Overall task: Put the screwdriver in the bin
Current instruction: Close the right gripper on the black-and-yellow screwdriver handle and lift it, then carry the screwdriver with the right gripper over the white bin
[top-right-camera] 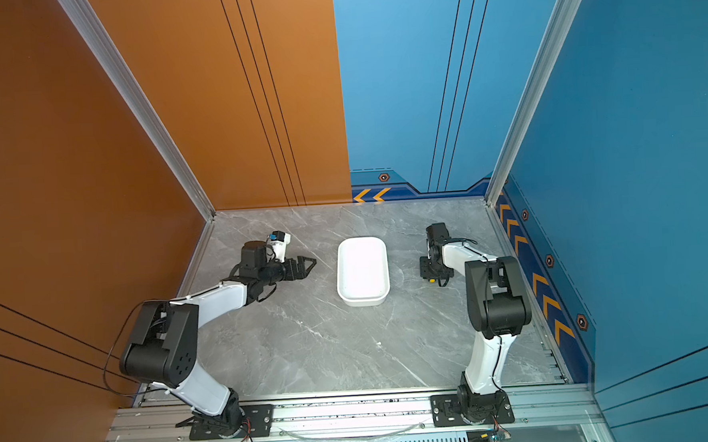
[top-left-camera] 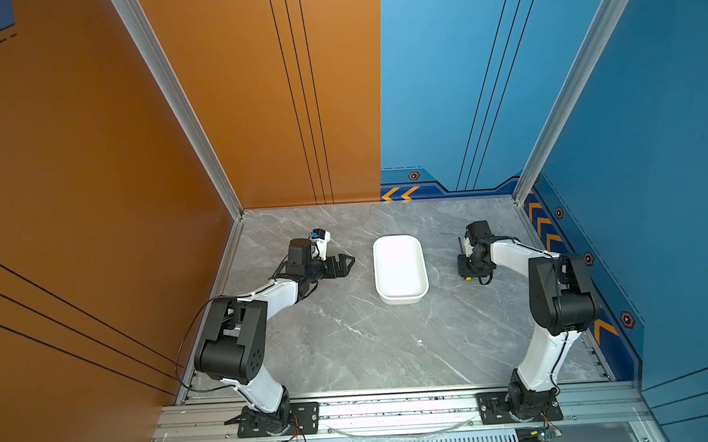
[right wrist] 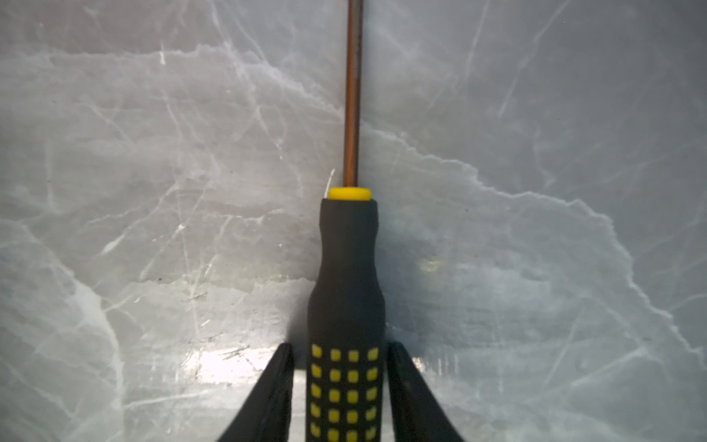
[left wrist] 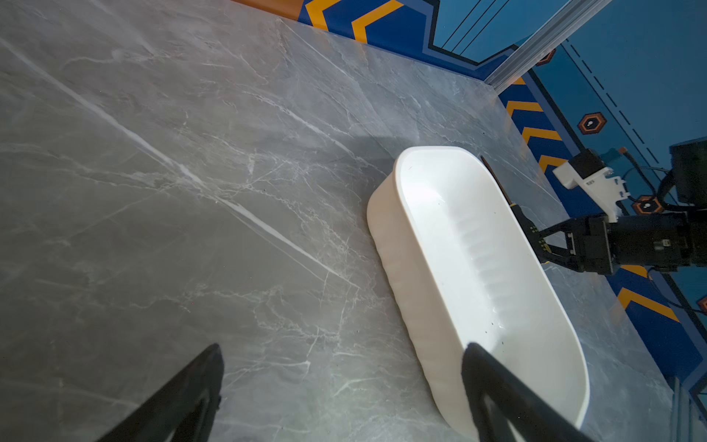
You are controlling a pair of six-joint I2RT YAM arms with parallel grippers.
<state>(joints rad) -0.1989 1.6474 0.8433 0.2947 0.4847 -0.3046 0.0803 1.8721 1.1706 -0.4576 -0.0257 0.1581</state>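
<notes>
The right gripper is set close about the dotted handle of the screwdriver (light, stiff, rubbery: judged the best hold). Firm contact cannot be told. The tool is laid flat on the table, near the bin.

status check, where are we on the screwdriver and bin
Left gripper open, beside bin. Right gripper around screwdriver handle, clamp unconfirmed. Screwdriver flat on table, outside bin. Bin empty, nothing in between.

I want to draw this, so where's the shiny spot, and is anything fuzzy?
Right wrist view: a bright shine on the table beside the screwdriver, whose shaft blurs farther away. Left wrist view: the left gripper looks soft-edged.
</notes>
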